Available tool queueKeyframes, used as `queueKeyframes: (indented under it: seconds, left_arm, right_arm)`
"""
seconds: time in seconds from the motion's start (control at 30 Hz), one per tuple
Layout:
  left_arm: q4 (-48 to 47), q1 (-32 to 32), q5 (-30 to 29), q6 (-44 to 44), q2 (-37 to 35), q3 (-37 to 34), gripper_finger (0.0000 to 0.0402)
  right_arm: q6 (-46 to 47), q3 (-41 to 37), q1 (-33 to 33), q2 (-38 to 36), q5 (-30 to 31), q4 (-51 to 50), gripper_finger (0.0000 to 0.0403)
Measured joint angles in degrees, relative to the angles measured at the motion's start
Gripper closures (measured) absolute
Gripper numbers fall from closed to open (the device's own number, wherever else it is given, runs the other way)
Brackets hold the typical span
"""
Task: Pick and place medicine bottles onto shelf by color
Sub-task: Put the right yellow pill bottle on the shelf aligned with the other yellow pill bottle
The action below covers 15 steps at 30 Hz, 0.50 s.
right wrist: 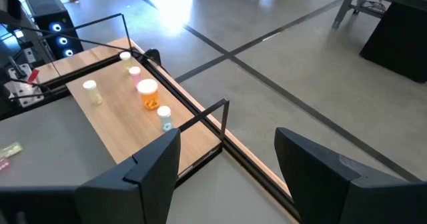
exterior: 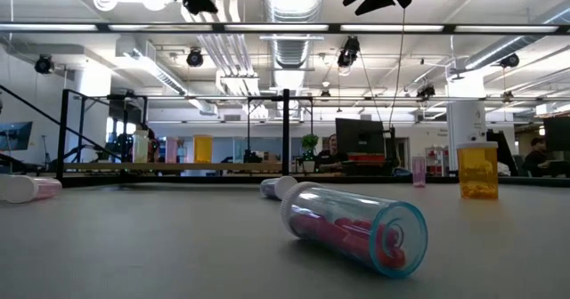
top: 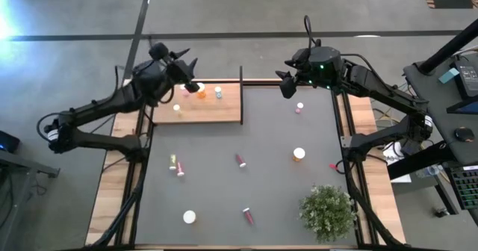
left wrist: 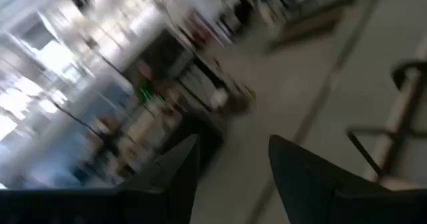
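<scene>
An open-plan lab or office: exposed ceiling ducts [exterior: 289, 14], monitors [exterior: 359, 137], desks, concrete floor [top: 246, 8].

The light-wood shelf [top: 205, 105] lies flat in the upper left of the table, holding a few upright white-capped bottles, one orange [top: 201, 95]. Across the dark tabletop other medicine bottles are scattered: pink ones on their sides [top: 240, 160], an orange one upright at right [top: 299, 155], a white-capped one at the lower left [top: 190, 217].

The shelf [top: 211, 106] lay at the worktop's [top: 269, 146] far left corner, with several medicine bottles [top: 201, 96] standing on it. More bottles were scattered over the worktop (some lying on their sides), and a plant [top: 327, 211] stood near its near right corner.
</scene>
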Motion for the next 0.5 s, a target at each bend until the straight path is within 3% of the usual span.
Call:
queueKeyframes:
  seconds: [0.2,0.5]
  left_arm:
    - [-25.01,6.52,7.35,-15.84,4.72,7.29,0.0237]
    - [-44.67,14.64,20.17,-32.40,10.50,9.59,0.0237]
  right_arm:
    - [0.01,0.00,0.01,0.00,0.01,-0.02,0.0170]
    - [0.01,-0.01,0.00,0.00,0.01,-0.02,0.0170]
